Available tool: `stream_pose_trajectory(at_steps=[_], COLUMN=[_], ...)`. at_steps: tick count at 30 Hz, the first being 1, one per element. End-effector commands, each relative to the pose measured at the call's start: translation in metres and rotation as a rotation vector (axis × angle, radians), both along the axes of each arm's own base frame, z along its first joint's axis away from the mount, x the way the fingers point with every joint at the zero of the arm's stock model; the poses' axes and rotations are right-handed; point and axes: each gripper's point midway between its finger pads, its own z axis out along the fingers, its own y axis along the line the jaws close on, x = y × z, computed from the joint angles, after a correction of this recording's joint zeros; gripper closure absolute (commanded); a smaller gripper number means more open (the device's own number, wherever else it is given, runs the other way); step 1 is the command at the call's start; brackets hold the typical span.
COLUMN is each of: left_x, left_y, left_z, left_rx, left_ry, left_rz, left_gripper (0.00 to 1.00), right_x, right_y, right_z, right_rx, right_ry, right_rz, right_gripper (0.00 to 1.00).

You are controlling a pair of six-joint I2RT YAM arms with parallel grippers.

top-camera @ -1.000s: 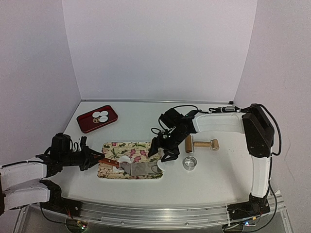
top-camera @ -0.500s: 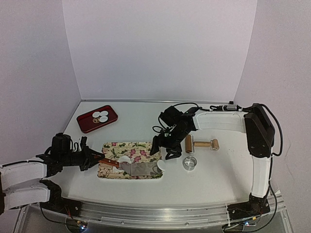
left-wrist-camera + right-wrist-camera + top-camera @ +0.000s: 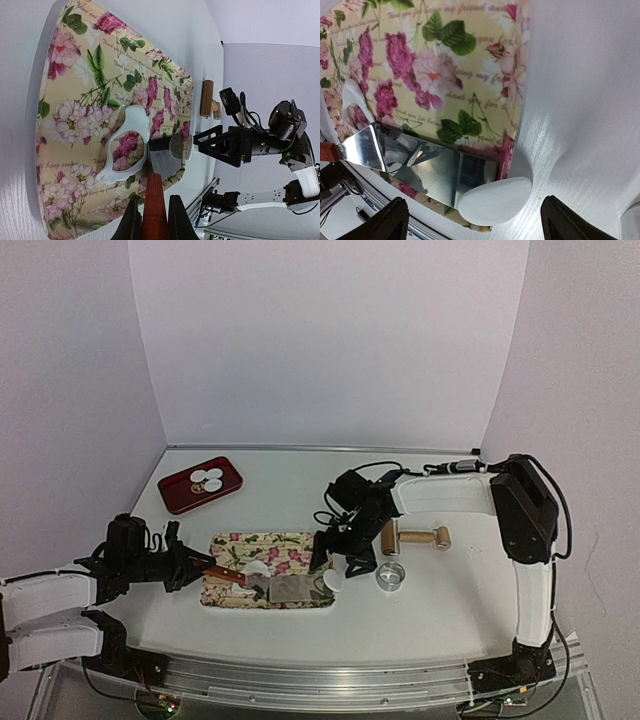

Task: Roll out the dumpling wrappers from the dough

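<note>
**Right jaws spread wide over the cut wrapper at the spatula tip**

Top view: my right gripper [image 3: 340, 558] hangs over the right end of the floral mat [image 3: 290, 543]. Over the last second it has dipped slightly toward the near edge while its jaws spread. Just below it a cut wrapper [image 3: 331, 583] lies at the tip of the spatula [image 3: 285, 587]. My left gripper [image 3: 195, 568] clamps the spatula by its red handle. The dough [image 3: 257, 569], a thin sheet with a round hole, lies on the mat beside the blade's heel. A metal ring [image 3: 391, 575] and a rolling pin [image 3: 415, 537] sit right of the mat. More wrappers [image 3: 207, 480] wait on the red tray [image 3: 175, 498].

Left wrist: the fingers [image 3: 132, 222] pinch the handle tightly, with the dough just ahead.

Right wrist: the fingers [image 3: 392, 220] stand far apart with nothing between them. The cut wrapper straddles the mat's edge and touches the blade's end, but I cannot tell whether it rides on the blade. I judge the widening as set-up for lifting this wrapper toward the tray
</note>
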Motion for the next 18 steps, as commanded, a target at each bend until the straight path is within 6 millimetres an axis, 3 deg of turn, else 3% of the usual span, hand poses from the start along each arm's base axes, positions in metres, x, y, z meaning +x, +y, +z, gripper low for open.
stream_pose_trajectory(at_steps=[1,12,18], left_x=[0.012,0.012,0.010], left_y=[-0.007,-0.006,-0.005], left_z=[0.034,0.034,0.033], left_rx=[-0.050,-0.050,-0.050], left_ry=[-0.106,-0.107,-0.105], left_rz=[-0.017,-0.016,-0.013], left_gripper=[1.00,1.00,1.00], right_x=[-0.007,-0.017,-0.018], right_y=[0.000,0.017,0.022], right_z=[-0.014,-0.024,-0.013], right_rx=[-0.001,0.084,0.117], right_ry=[0.010,0.083,0.083], right_rz=[0.022,0.053,0.062], right_gripper=[0.07,0.06,0.07])
